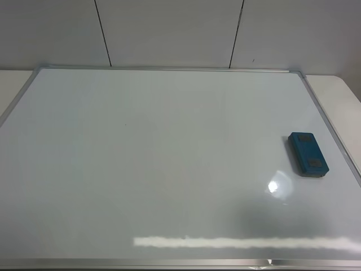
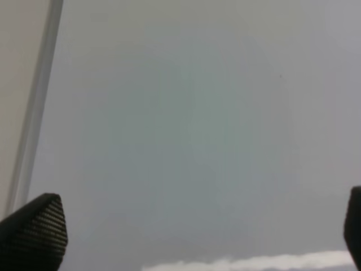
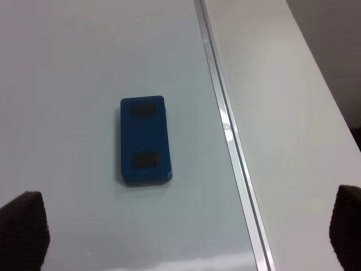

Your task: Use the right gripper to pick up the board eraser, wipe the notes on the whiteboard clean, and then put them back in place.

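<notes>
The whiteboard lies flat and fills most of the exterior view. The teal-blue board eraser rests on it near the right frame edge, with two dark patches on top. It also shows in the right wrist view. My right gripper is open and empty, above and apart from the eraser. My left gripper is open and empty over the bare board near its left frame. Neither arm shows in the exterior view. No red notes show in any view.
The silver frame runs beside the eraser, with the pale table beyond it. A white wall stands behind the board. Light glare streaks lie along the board's near edge.
</notes>
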Controlling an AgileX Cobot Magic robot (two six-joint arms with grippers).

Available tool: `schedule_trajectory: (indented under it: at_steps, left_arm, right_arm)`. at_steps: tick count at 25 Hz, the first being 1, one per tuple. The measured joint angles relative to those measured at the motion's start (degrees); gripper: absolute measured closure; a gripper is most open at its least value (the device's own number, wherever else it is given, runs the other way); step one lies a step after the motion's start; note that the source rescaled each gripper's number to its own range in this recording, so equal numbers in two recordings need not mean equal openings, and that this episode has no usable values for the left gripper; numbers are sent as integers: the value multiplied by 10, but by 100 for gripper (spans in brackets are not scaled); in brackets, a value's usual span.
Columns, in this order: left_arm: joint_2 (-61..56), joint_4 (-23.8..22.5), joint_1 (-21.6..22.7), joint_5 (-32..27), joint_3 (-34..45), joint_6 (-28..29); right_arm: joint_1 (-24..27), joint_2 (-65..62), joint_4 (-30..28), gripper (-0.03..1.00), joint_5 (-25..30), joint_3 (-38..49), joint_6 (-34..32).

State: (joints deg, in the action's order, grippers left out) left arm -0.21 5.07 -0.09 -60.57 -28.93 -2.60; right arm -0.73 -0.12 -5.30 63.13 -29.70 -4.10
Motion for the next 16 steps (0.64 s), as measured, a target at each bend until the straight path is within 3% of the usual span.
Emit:
schedule_trajectory:
  at_steps: [16]
  left_arm:
    - [0, 0, 0, 0, 0, 0]
  right_arm:
    - [-1, 0, 0, -3, 0, 0, 0]
